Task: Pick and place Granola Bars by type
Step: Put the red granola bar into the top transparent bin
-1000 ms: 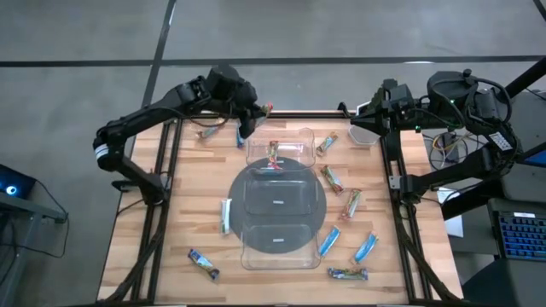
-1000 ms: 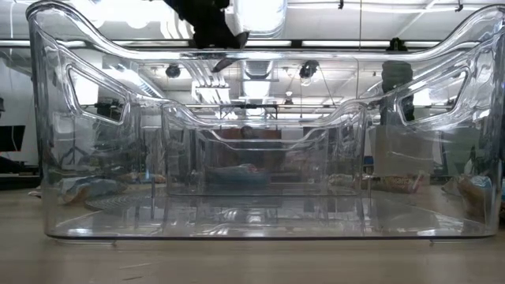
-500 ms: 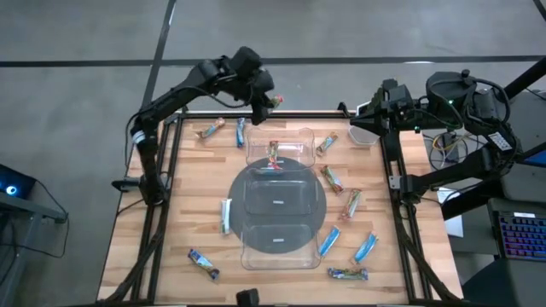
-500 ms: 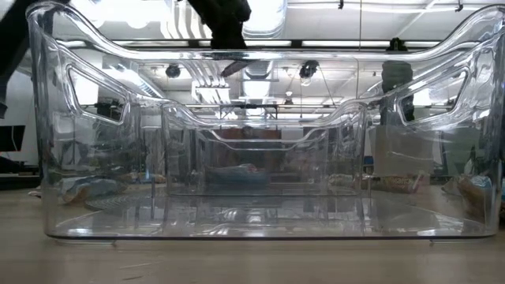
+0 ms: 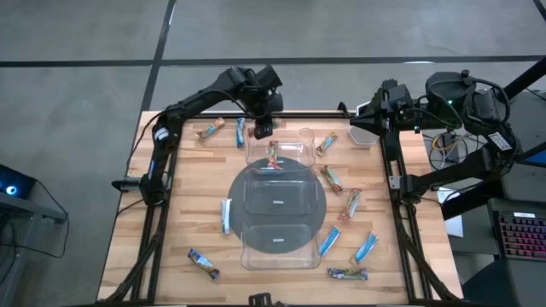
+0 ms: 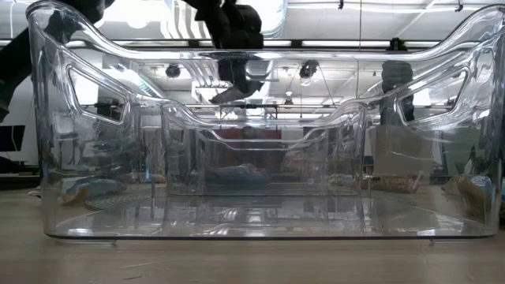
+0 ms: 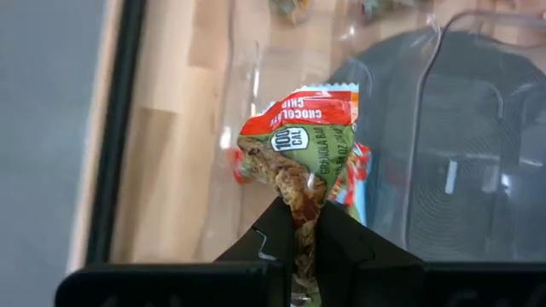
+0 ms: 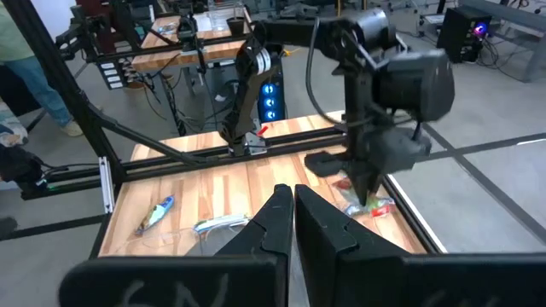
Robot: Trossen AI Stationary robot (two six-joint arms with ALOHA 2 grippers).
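The left gripper (image 5: 264,128) is clamped on one end of a granola bar (image 7: 301,145) with a red-and-green wrapper, which hangs from its fingertips (image 7: 286,230) with the long axis running on in line with the fingers. In the high view it hovers just over the far left corner of the clear tray (image 5: 300,256), beside the far compartment (image 5: 299,135), where one dark multicoloured bar (image 5: 273,155) already lies lengthwise toward the tray's middle. So the drop spot lies only a short way inward and down from the held bar, toward that same compartment (judging the two wrappers to be the same type, which the wrist view suggests but does not settle). A light blue bar (image 5: 241,132) and another bar (image 5: 209,130) lie on the table (image 5: 188,205) just outside the tray, on the left arm's side. The right gripper (image 8: 286,213) waits with fingers pressed together, empty, at the far right edge of the table, well apart from the tray; the left arm is plainly the nearer.
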